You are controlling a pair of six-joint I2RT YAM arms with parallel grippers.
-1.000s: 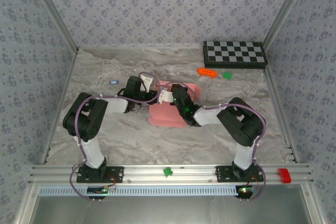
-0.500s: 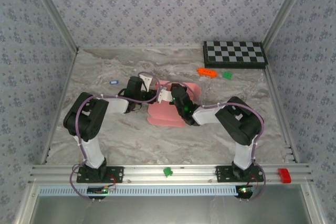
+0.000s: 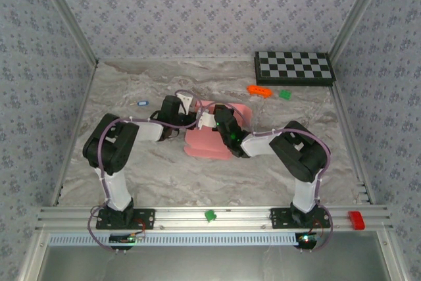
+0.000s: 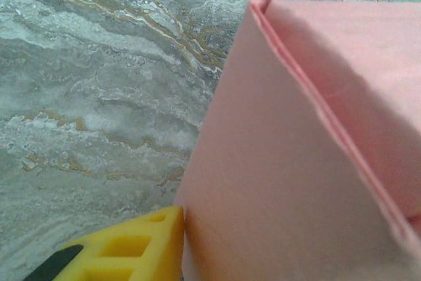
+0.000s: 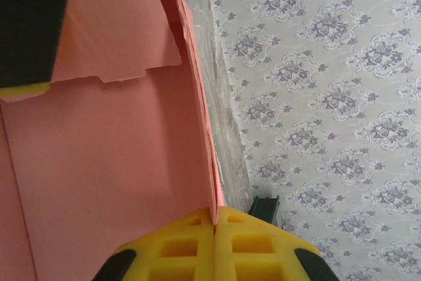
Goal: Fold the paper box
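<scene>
**Surroundings.** On the marbled table point(image 3: 145, 169) a checkerboard point(image 3: 295, 68) lies at the far right. Nearer it are an orange block point(image 3: 259, 89) and a green piece point(image 3: 285, 95), and a small blue item point(image 3: 141, 103) lies far left. All are apart from the paper box point(image 3: 205, 143), which sits mid-table with both wrists over its far half, hiding that part from above.

**Pincers.** The right gripper point(image 5: 215, 227) has its 2 yellow fingers pressed together on the upright edge of a pink side wall, so it is clamped on the paper box. In the left wrist view, 1 yellow finger point(image 4: 135, 248) of the left gripper point(image 3: 194, 120) touches the outer face of a raised wall at its base. Its partner is hidden, so you cannot tell how wide this pincer stands or whether it grips.

**Change.** Compared with 1 second earlier, the left arm's elbow has swung slightly right. The box and the right gripper remain in place.
</scene>
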